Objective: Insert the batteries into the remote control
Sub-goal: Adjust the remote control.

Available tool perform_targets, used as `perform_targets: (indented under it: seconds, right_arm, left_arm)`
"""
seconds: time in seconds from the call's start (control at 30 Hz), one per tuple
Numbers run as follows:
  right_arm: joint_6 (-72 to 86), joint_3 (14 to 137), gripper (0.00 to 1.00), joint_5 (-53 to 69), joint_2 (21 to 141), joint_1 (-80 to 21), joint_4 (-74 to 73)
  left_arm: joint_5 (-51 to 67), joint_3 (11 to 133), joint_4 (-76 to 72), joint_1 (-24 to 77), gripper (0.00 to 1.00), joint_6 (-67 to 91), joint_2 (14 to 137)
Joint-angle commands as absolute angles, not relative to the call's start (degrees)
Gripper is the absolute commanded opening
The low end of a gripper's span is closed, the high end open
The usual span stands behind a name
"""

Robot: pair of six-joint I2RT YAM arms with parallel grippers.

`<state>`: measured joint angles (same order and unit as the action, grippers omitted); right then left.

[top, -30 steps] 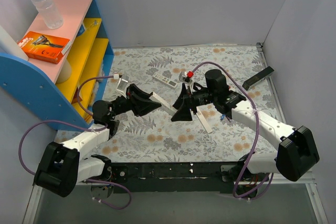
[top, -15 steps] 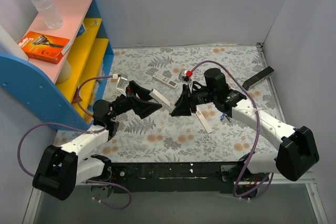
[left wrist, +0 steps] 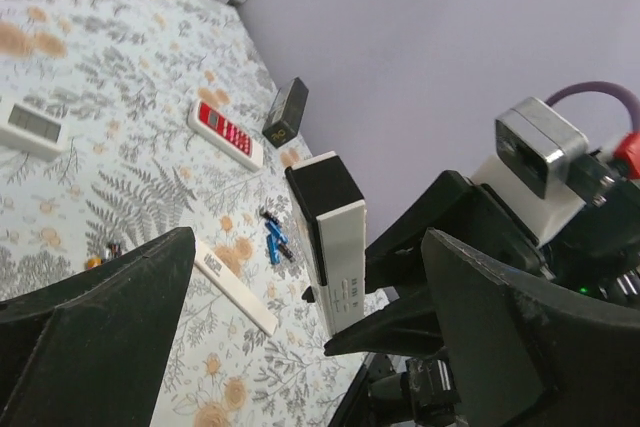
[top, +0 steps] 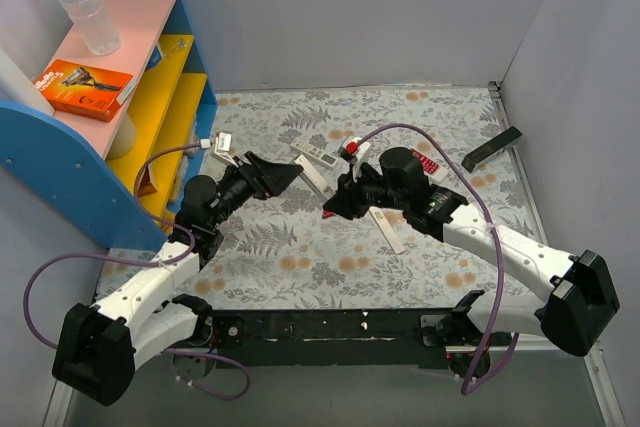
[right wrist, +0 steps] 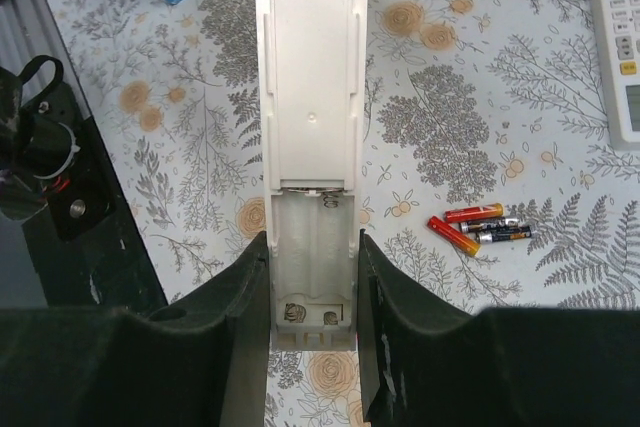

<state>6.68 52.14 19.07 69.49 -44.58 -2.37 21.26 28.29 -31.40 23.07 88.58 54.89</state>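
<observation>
The remote control (right wrist: pixel 310 97) is a long white bar, and my right gripper (right wrist: pixel 313 287) is shut on its lower end. Its back cover is off and the battery bay (right wrist: pixel 312 247) shows bare springs. From above, the remote control (top: pixel 312 176) hangs over the mat between both arms, held by my right gripper (top: pixel 335 207). My left gripper (top: pixel 290 177) stands wide open just left of it, holding nothing. The left wrist view shows the remote control (left wrist: pixel 338 247) with its dark end up, just beyond my left gripper (left wrist: pixel 308 247). Blue batteries (left wrist: pixel 272 241) lie on the mat beyond it.
A loose white cover (top: pixel 390 233) lies on the mat under the right arm. Nearby are a short white buttoned remote (top: pixel 320 155), a red remote (top: pixel 425 164) and a dark bar (top: pixel 492 149). Red-orange and dark cells (right wrist: pixel 470 229) lie together. A blue and yellow shelf (top: pixel 110 137) stands left.
My left gripper let go of the remote control, opened wide and drew back to the left. My right gripper closed on the remote control and shifted slightly forward with it.
</observation>
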Motion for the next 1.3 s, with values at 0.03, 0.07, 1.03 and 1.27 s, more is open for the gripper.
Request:
perform_targets:
  seconds: [0.03, 0.07, 1.03, 1.27]
  right_arm:
    - [8.7, 52.12, 0.01, 10.11, 70.13, -47.45, 2.29]
    - [8.7, 52.29, 0.01, 9.85, 70.4, -47.81, 2.29]
    - [9.84, 54.58, 0.81, 7.3, 72.42, -49.22, -6.94]
    - [14.85, 53.79, 0.98, -1.65, 69.18, -47.29, -15.37]
  left_arm:
    - [14.86, 31.55, -27.95, 26.54, 0.98, 94.39, 58.97]
    - [14.59, 32.07, -27.6, 27.15, 0.98, 94.66, 59.93]
    - [5.11, 28.05, -25.75, 31.11, 0.0, 95.88, 59.69]
    - [3.69, 22.42, -26.81, 29.01, 0.0, 96.94, 56.08]
